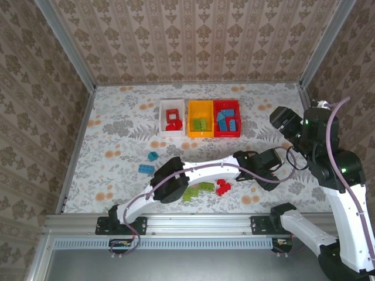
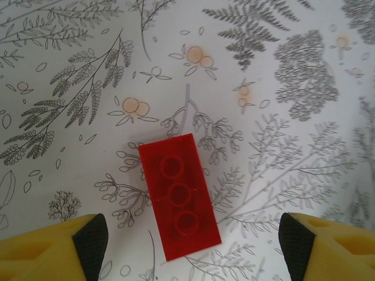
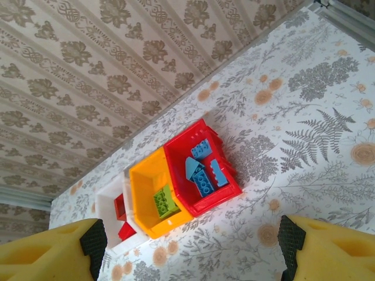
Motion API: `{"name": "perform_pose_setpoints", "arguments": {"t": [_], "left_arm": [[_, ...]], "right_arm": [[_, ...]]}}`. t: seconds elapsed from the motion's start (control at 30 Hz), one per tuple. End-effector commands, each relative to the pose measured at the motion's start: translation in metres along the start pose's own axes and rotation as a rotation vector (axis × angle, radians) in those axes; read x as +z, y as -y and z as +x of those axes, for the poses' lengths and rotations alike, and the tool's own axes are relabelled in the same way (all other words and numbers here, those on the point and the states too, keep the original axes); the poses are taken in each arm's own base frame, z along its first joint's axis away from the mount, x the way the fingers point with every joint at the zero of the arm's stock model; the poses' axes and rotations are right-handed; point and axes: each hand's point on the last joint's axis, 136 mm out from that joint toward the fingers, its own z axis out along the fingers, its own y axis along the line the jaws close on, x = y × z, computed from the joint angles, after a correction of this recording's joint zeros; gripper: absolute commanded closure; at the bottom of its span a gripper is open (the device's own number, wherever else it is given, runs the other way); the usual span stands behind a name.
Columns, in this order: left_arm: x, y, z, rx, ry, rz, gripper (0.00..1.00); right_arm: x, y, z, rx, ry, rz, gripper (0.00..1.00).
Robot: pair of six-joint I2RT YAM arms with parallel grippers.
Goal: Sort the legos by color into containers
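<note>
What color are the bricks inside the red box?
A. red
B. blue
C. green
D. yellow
B: the red box holds blue bricks, while green bricks lie in the yellow-orange box and red bricks in the white box.

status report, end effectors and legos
Left end effector open over red studded plastic brick. Right end effector open, raised, facing three plastic bins. Loose blue, green, red bricks lie by left arm.
</note>
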Motion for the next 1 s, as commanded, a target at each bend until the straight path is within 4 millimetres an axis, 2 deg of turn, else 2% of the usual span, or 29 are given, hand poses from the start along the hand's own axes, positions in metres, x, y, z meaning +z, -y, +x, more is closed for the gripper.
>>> {"name": "perform_pose_setpoints", "arguments": {"t": [0.0, 0.27, 0.5, 0.6, 0.73, 0.8, 0.87, 0.97], "left_arm": [[0.015, -0.006, 0.0, -0.015, 0.004, -0.041, 0.2], [0.041, -0.018, 0.011, -0.032, -0.012, -0.132, 0.22], [0.052, -0.02, 0.02, -0.035, -0.029, -0.152, 0.47], [0.055, -0.02, 0.024, -0.033, -0.037, -0.153, 0.51], [0.054, -0.025, 0.028, -0.03, -0.051, -0.177, 0.57], [0.05, -0.026, 0.026, -0.031, -0.05, -0.185, 0.63], [0.045, -0.029, 0.022, -0.032, -0.045, -0.195, 0.7], [0.03, -0.036, 0.013, -0.04, -0.028, -0.232, 0.72]], "right_arm": [[-0.004, 0.003, 0.009, 0.01, -0.046, 0.002, 0.2], [-0.004, 0.01, 0.021, 0.004, -0.075, 0.002, 0.2], [-0.004, 0.013, 0.027, 0.007, -0.086, -0.007, 0.2], [-0.005, 0.014, 0.028, 0.008, -0.086, -0.006, 0.2], [-0.005, 0.015, 0.029, 0.009, -0.086, -0.006, 0.21], [-0.005, 0.015, 0.029, 0.008, -0.084, -0.009, 0.21], [-0.006, 0.014, 0.027, 0.004, -0.08, -0.011, 0.22], [-0.006, 0.014, 0.024, -0.012, -0.072, -0.003, 0.22]]}}
